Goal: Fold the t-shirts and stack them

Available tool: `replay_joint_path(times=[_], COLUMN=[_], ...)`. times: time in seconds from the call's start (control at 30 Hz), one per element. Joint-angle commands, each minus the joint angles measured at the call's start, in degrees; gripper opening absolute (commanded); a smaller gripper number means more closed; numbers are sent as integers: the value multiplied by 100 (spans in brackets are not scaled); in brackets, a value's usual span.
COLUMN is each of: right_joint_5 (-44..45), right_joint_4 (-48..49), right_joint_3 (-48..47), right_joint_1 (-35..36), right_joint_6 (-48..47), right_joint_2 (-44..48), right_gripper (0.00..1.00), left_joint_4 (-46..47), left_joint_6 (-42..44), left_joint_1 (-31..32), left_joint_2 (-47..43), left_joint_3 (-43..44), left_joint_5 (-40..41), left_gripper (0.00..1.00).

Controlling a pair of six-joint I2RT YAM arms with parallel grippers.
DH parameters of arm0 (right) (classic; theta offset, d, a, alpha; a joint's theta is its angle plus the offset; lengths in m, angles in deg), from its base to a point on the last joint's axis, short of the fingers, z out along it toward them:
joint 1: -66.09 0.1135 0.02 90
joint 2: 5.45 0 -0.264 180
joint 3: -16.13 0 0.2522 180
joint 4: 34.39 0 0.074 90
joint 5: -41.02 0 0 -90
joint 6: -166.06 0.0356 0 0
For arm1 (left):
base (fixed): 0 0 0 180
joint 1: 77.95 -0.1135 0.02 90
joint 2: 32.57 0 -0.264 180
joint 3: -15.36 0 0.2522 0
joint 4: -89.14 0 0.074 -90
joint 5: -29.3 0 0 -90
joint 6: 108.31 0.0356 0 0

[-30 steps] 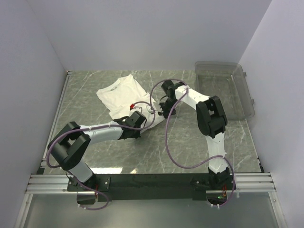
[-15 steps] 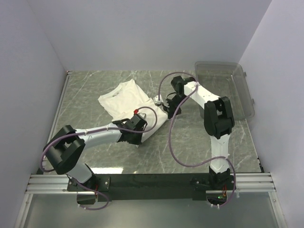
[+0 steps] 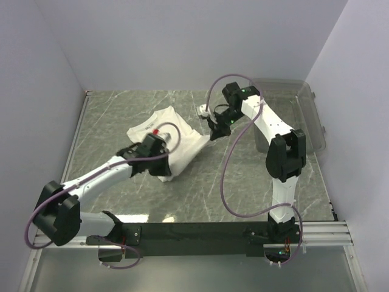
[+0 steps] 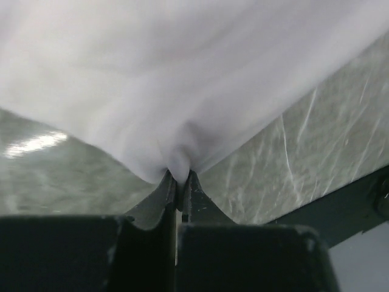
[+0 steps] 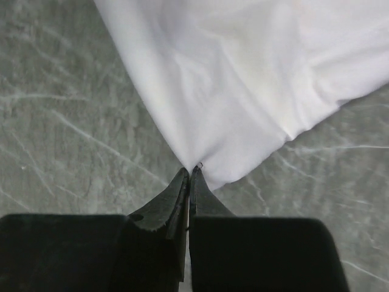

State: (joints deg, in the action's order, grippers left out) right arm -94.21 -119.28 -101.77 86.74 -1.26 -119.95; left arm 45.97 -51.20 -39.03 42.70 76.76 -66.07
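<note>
On the green marbled table [image 3: 243, 176], toward the far left side, the t-shirt [image 3: 176, 129] lay in a loose heap. It was plain white and soft, with wrinkles and folds all over it. It was not flat. One part near the back rested on the table, and the near part was pulled up into a bumpy shape. No picture or words showed on the cloth from any view.

The left gripper [image 4: 179, 177] was at the near edge of the shirt. Its two dark fingers were squeezed tight together, and a little bunch of white cloth was pinched between the tips. From that pinch the cloth spread out wide and hung above the table like a tent.

The right gripper [image 5: 189, 173] was at the right corner of the shirt. Its fingers were pressed together too, and the pointed corner of the cloth came right down into the tips, so it seemed to be holding that corner. The shirt stretched between the two grippers.

The clear grey bin [image 3: 292, 115] sat at the far right, well apart from the shirt.
</note>
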Motion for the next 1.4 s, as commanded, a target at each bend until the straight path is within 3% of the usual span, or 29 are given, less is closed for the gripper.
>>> replay_joint_path(times=[0.0,0.13,0.23,0.43,0.5,1.0,1.23,1.37], right_joint_5=[-197,22,443,1235,1499,3275,3029,1856], right_joint_4=[266,1326,1951,3857,4045,6285,6647,6060], right_joint_3=[-930,-1819,-2636,-3015,-3417,-3825,-3860,-3878], right_joint_1=[132,405,677,950,1003,1302,1302,1205], right_joint_6=[837,2245,3159,4751,5075,6272,6431,6011], right_joint_2=[-248,-766,-1311,-1847,-2137,-2938,-2920,-2719], right_gripper=[0,0,0,0,0,0,0,0], left_joint_4=[-294,-223,-179,-170,-188,708,787,823], left_joint_6=[536,1055,1476,1636,1645,1689,1864,1979], left_joint_1=[-866,-1920,-2404,-3231,-3372,-3689,-3698,-3690], left_joint_2=[-389,-32,574,1279,1376,1966,1957,1878], left_joint_3=[228,544,974,2011,2328,3208,3305,3182], left_joint_5=[-411,-755,-852,-572,-483,149,62,-596], left_gripper=[0,0,0,0,0,0,0,0])
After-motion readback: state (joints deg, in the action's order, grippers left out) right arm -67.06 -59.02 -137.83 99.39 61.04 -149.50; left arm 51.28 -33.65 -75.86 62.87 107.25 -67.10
